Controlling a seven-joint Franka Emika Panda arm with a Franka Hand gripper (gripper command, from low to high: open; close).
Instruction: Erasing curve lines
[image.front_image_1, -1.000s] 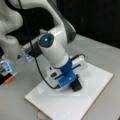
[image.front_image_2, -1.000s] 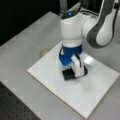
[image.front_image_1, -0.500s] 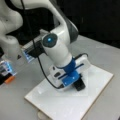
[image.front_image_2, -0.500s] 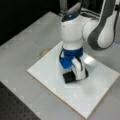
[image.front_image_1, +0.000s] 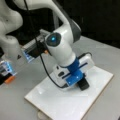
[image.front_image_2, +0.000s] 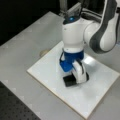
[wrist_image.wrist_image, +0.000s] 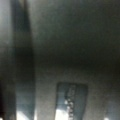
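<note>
The white board (image.front_image_1: 62, 102) (image.front_image_2: 47, 70) lies flat on the grey table in both front views. My gripper (image.front_image_1: 81, 81) (image.front_image_2: 75, 78) points down at the board's middle, shut on a black eraser block (image.front_image_1: 83, 85) (image.front_image_2: 71, 81) that rests on the board's surface. Blue parts (image.front_image_1: 73, 75) (image.front_image_2: 67, 65) sit just above the fingers. The curve lines are hidden or out of view; the bare board shows only pale glare spots. The wrist view is a dark grey blur in which I can make out neither the gripper nor the board.
A blue-lit device (image.front_image_1: 6, 67) and a small orange piece (image.front_image_1: 9, 79) stand at a front view's left edge. A small round disc (image.front_image_2: 44, 53) lies on the table beside the board's edge. A black perforated mat (image.front_image_2: 15, 110) covers a front view's bottom left corner.
The gripper has slid a little across the board with the eraser pressed on it. The board has stayed in place.
</note>
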